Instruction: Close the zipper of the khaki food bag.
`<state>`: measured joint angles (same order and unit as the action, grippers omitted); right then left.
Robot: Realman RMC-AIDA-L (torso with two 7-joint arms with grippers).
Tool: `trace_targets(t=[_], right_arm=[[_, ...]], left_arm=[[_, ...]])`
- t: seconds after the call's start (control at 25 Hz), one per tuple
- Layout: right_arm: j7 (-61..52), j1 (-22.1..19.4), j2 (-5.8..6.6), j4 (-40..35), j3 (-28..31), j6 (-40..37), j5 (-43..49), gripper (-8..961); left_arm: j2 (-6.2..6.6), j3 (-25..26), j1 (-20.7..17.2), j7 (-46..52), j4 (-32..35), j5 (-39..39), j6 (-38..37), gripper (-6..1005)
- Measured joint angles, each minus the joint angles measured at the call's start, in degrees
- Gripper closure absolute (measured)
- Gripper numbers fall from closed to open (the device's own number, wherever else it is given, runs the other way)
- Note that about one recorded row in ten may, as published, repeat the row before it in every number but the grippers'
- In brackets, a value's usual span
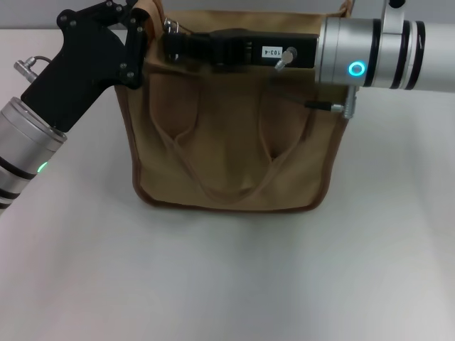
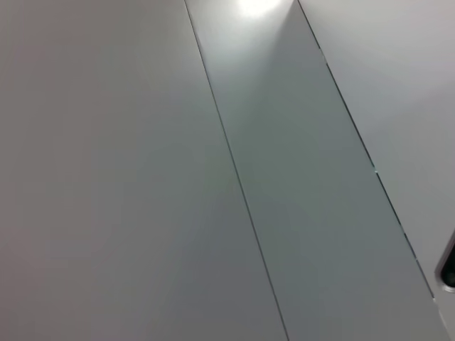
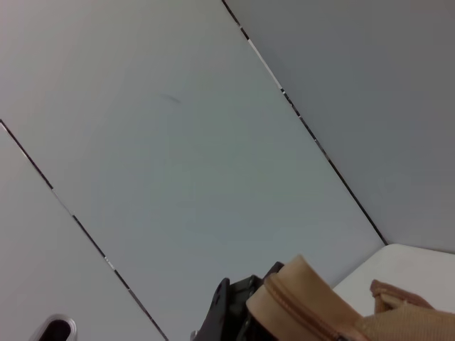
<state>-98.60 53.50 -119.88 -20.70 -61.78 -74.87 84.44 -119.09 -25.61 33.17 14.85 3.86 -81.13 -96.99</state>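
A: Item one, largest?
B: White table (image 1: pixel 227 284). On it I log the khaki food bag (image 1: pixel 227 142), upright, centre, handles hanging down its front.
A: Arms?
B: Right gripper (image 1: pixel 174 44) lies along the bag's top edge; left gripper (image 1: pixel 138 35) sits at the bag's top left corner. The left is nearly closed; I cannot tell the right's jaw state.
A: Smallest?
B: The zipper (image 3: pixel 298 312), a tan track at the bag's end, beside the left gripper.

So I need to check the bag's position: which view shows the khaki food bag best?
The head view: the khaki food bag stands whole on the table, both grippers at its top. The right wrist view catches only a top corner; the left wrist view shows none.
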Motion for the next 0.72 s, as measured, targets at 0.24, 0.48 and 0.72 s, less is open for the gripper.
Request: trace_targets(t=[0.24,0.48,0.72], right_arm=[[1.51,-2.09,0.0,-1.03,0.15,0.01,-0.07,954],[2.07,-8.1,0.09,-4.99,0.71,0.32,-1.12,954],[2.46,-15.25,0.54,-9.37,0.7,-0.19,-1.72,954]], left_arm=[[0.01,2.99,-0.22,0.0,-0.56,0.05,1.26,905],[0.14,5.15,-1.23,0.04,-1.05,0.04,2.01,901],[0.26,5.21,-2.58,0.07,-1.05,0.05,2.55,898]])
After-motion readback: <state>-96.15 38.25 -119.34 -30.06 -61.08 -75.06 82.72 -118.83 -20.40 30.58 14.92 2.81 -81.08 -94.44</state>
